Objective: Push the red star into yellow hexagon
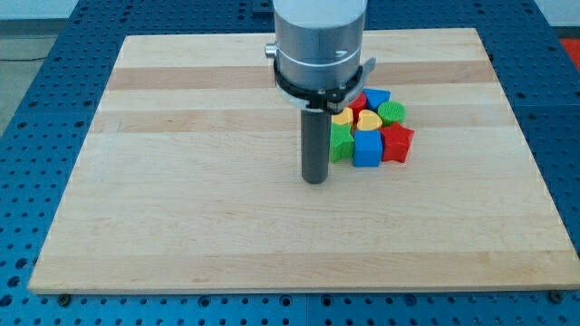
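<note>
Pale wooden table with lengthwise plank stripes, resting on a blue perforated base. A grey cylindrical arm housing with a black collar descends from the view's top and ends in a straight dark rod; this end effector has no jaws and holds nothing, so it is neither wide nor narrow. My tip meets the table just to the view's left of a tight cluster of small coloured blocks.

Cluster, relative to the tip: the green block, shape unclear, lies immediately to the view's right and slightly above, very near the rod. The blue cube sits beside it, further right. The red star touches the blue cube at the cluster's right edge. The yellow heart and the yellow hexagon lie above, the hexagon partly hidden by the rod. A round green block, a blue block and a red block form the top row.
</note>
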`<state>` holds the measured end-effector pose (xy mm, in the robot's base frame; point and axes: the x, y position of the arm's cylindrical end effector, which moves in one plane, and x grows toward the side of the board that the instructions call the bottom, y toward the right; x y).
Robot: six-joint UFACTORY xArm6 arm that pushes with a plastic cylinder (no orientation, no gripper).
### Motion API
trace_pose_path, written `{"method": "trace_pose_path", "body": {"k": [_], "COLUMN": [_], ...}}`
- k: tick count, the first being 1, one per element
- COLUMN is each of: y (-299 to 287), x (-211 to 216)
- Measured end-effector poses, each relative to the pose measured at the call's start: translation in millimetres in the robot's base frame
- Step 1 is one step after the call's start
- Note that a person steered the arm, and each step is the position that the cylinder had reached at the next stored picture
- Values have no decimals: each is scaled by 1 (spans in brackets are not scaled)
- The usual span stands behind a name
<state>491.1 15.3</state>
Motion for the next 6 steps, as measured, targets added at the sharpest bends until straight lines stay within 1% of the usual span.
{"method": "trace_pose_path", "body": {"k": [1,2,3,4,5,6], "y": [32,96,176,215,201,146], "x": [5,14,12,-19,-44,-45]}}
